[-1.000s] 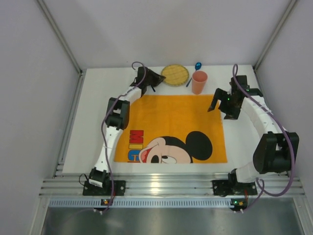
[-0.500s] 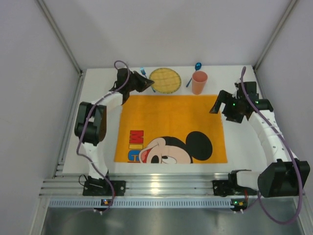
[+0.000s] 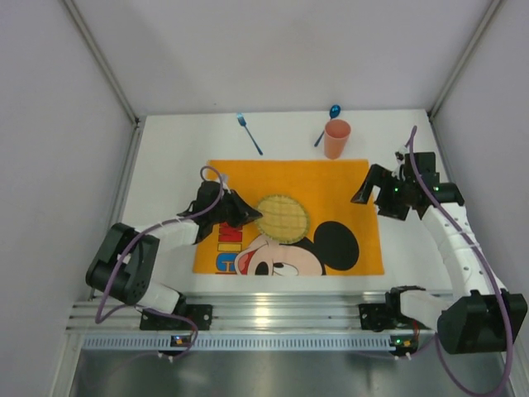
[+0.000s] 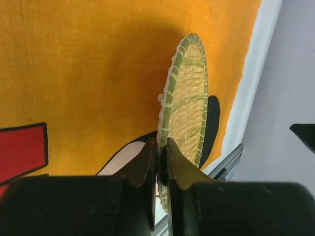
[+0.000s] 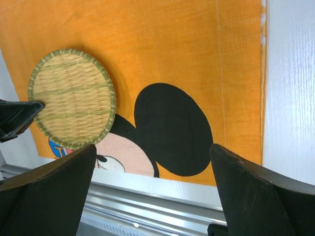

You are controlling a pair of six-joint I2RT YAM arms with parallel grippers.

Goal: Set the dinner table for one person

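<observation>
The white dinner table (image 3: 165, 157) carries an orange Mickey Mouse placemat (image 3: 281, 178). My left gripper (image 3: 248, 217) is shut on the rim of a round woven straw plate (image 3: 283, 217), which it holds over the middle of the placemat; the plate also shows in the left wrist view (image 4: 189, 105) and the right wrist view (image 5: 71, 97). My right gripper (image 3: 369, 192) is open and empty over the placemat's right edge. A blue fork (image 3: 249, 132), a salmon cup (image 3: 335, 138) and a blue spoon (image 3: 329, 117) lie at the far side of the table.
A silver aluminium rail (image 3: 273, 314) runs along the near edge, with both arm bases on it. Grey walls enclose the table on the left, right and back. The placemat's right edge (image 5: 261, 73) borders bare white tabletop (image 5: 290, 88).
My left gripper has carried the woven plate from the far side of the table back over the middle of the placemat. The blue fork is now uncovered. My right gripper barely moved.
</observation>
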